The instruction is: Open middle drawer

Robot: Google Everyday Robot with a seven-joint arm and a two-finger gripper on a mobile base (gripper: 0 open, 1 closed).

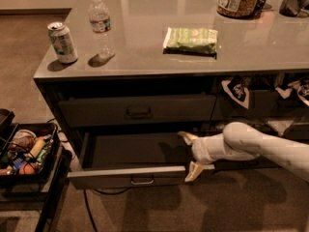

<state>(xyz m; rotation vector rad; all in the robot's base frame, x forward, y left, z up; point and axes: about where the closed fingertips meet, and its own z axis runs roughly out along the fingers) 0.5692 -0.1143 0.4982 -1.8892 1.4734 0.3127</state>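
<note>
Gripper (189, 154) spread wide, empty, astride right end of drawer (106, 178) front; drawer looks fully out, so you need only retract clear

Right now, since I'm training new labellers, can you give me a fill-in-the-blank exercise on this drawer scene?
1. The middle drawer stands ____, its inside showing.
2. The open pincer sits at that drawer's ____ end in the camera view.
3. The drawer above is ____.
4. On the counter, the water bottle stands between the soda can and a ____ packet.
Missing words: open; right; shut; green.
</note>
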